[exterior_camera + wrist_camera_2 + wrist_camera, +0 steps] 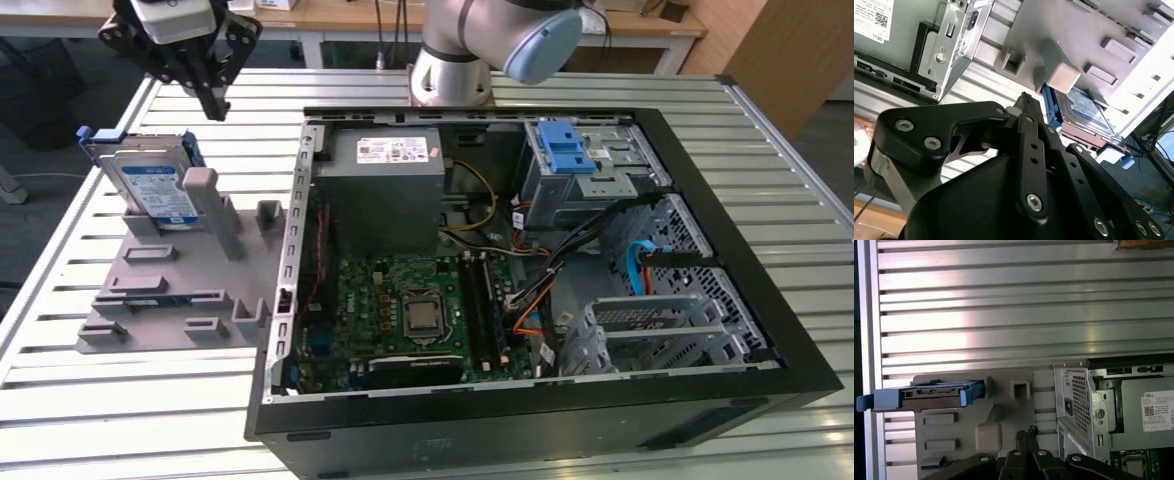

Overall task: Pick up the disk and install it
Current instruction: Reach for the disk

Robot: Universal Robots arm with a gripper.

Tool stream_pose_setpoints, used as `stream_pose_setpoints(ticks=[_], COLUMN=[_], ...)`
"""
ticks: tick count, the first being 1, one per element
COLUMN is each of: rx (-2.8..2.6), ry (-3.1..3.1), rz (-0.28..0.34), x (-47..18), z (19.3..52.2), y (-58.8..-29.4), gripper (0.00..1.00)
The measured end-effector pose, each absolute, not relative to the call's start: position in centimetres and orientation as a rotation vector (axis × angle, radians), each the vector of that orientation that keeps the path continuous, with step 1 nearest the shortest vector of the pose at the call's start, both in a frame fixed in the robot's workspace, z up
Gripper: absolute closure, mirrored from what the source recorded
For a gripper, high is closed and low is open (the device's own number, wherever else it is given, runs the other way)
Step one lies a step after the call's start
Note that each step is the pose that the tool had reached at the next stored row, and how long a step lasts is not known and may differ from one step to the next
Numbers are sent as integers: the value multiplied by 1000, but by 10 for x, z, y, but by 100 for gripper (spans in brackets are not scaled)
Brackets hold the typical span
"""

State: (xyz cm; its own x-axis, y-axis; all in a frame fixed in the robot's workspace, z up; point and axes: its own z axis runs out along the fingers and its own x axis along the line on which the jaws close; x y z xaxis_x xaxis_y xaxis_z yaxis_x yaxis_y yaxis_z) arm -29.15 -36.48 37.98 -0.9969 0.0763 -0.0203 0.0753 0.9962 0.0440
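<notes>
**Hovering apart from the disk (151, 186), the gripper (214, 108) is closed and empty**

In the exterior view, the gripper is held in the air over the slatted metal table (134, 420), toward the exterior view's left. Its dark fingers are pressed together at the tips, and nothing is clamped between them. The same closed fingertips are seen in both wrist views. No object is touched by the gripper.

The disk is found nearby, below the gripper and clear of it. It stands on edge in a grey plastic fixture (160, 285) that lies flat on the table. Its silver body and white-and-blue label are framed by the bright blue carrier. In the first wrist view the disk (936, 392) is shown edge-on, slotted into the fixture (1004, 390). In the second wrist view the disk (1089, 112) is seen beyond the fingertips (1026, 100).

An open computer case (767, 300) is laid on the table just beside the fixture, on the exterior view's right. Inside it, a grey power supply (387, 195), a green motherboard (400, 310) and a drive cage with a blue latch (567, 150) can be made out.
</notes>
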Motion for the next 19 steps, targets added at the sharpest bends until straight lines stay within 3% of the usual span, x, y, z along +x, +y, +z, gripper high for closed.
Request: stream_pose_setpoints(ticks=[19], rx=[118], ry=[3118], rz=[67], x=[-302], z=[379], y=[-364], gripper=[89])
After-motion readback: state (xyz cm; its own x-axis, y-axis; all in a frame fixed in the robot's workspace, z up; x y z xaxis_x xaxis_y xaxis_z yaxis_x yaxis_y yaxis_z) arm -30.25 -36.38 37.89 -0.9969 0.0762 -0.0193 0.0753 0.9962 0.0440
